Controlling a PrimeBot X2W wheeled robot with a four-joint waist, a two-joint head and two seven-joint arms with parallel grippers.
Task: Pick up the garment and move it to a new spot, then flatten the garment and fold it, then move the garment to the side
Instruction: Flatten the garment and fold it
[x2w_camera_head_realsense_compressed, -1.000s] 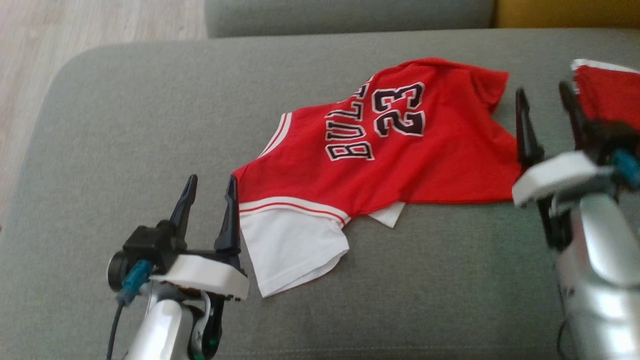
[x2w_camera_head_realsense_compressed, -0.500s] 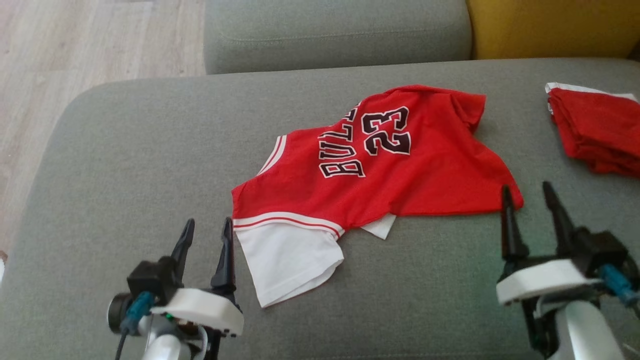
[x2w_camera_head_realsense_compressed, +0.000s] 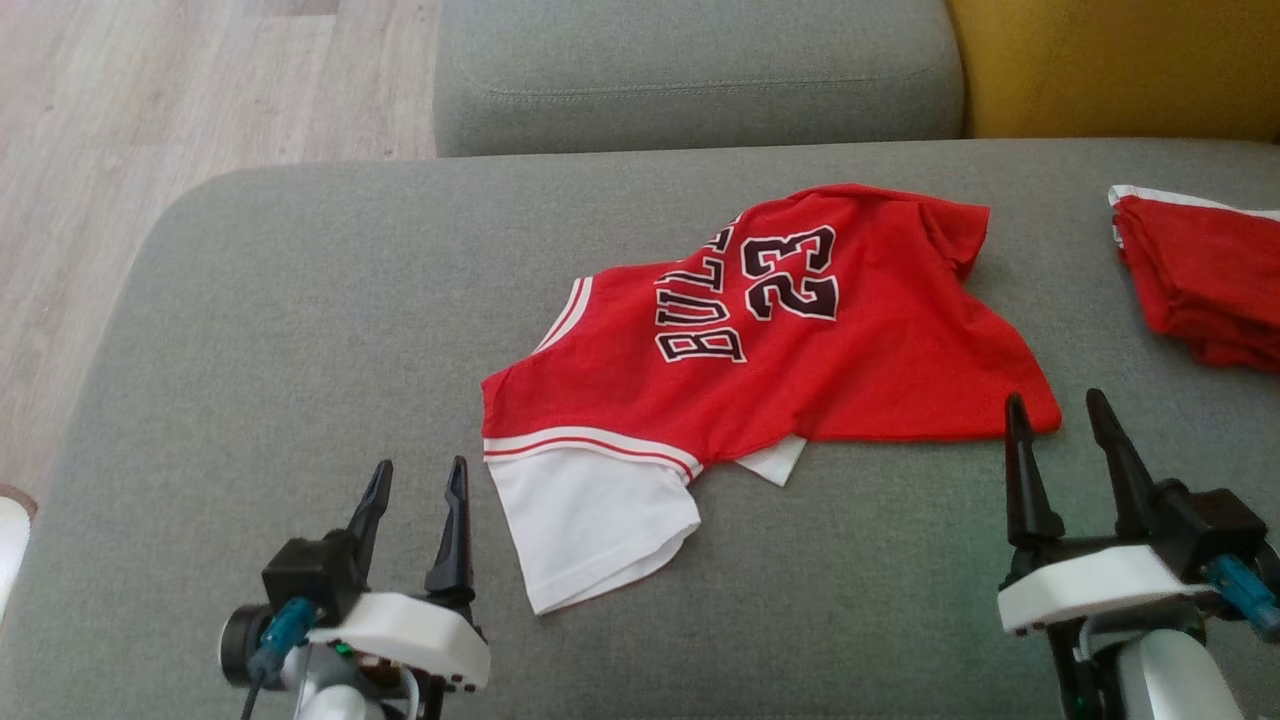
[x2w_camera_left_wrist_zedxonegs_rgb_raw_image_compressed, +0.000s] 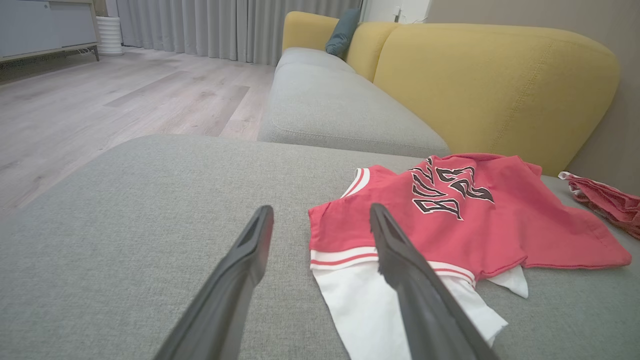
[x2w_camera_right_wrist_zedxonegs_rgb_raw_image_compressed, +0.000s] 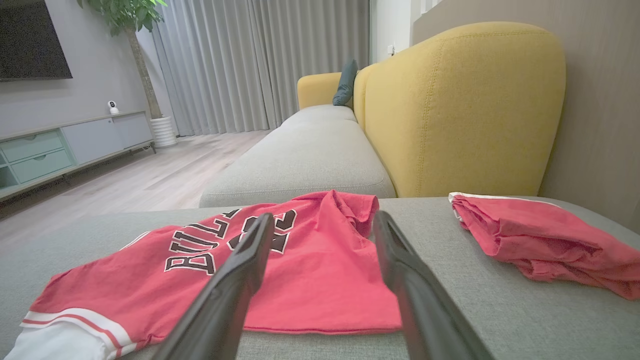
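The left gripper (x2w_camera_head_realsense_compressed: 419, 468) and right gripper (x2w_camera_head_realsense_compressed: 1055, 412) hover with jaws apart (holding nothing) beside the red Bulls jersey (x2w_camera_head_realsense_compressed: 800, 370). I judge pickup comes next: pinch its edges.

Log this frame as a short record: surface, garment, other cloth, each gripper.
surface: grey sofa cushion
garment: red jersey, spread but rumpled, far corner folded over, not held
other cloth: red bundle at the right edge, apart from the jersey
left gripper: open, beside the white sleeve
right gripper: open, by the jersey's hem corner
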